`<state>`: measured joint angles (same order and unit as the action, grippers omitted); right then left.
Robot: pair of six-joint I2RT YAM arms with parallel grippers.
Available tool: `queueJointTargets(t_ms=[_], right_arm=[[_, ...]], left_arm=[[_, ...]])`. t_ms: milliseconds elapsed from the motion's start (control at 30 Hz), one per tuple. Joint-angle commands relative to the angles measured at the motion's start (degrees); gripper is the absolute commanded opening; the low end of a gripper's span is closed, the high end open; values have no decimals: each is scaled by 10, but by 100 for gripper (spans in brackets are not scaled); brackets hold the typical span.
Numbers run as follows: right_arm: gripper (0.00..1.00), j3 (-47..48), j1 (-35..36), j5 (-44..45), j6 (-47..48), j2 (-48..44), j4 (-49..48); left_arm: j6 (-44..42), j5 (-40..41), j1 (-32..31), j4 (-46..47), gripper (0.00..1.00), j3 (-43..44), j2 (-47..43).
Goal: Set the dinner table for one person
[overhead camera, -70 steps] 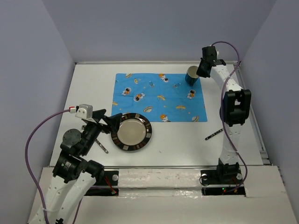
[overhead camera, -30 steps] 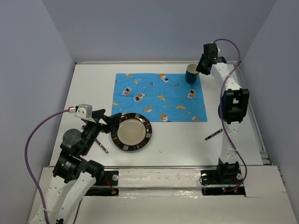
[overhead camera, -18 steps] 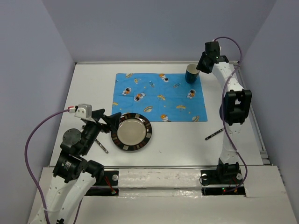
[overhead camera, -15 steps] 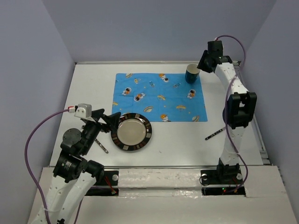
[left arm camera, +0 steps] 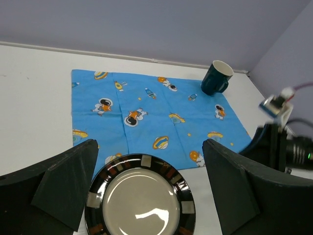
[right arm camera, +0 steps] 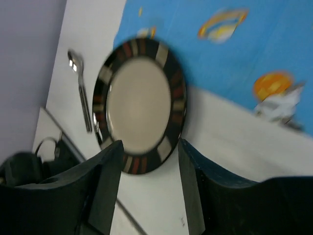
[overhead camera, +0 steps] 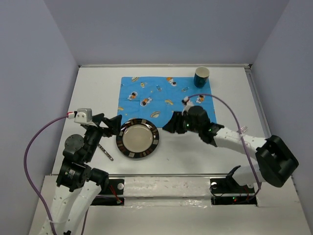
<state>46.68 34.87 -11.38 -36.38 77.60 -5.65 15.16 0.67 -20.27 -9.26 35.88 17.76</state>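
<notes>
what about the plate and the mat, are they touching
Touching. The left wrist view shows the far rim of the plate lying over the near edge of the mat; the right wrist view shows the same overlap.

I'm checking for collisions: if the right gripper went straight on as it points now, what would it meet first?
Probably the plate: the right gripper points at its nearer rim, and the wrist view shows it between the open fingers. Its height is unclear, so it might pass over.
</notes>
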Motion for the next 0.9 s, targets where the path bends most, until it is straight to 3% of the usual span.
queueJointTargets(t_ms=[0,233,433,633,667,767,867], right_arm=[[56,-138,77,-22,-150,16,-235],[57,-185,148,11,-249,134,-399],[50,-172,165,22,-316,250,-497],[31,-152,171,66,-358,296,-518],[19,-148,171,69,-359,299,-518],[0,-149,176,76,-364,298,-531],[0,-159,176,65,-353,266,-534]], left_arm=[[0,3,13,24,99,12,-4],[0,2,28,27,99,10,0],[0,-3,36,30,99,9,3],[0,-4,37,30,99,9,4],[0,-4,37,30,99,9,4],[0,-4,37,30,99,9,4],[-1,-4,37,31,99,9,6]])
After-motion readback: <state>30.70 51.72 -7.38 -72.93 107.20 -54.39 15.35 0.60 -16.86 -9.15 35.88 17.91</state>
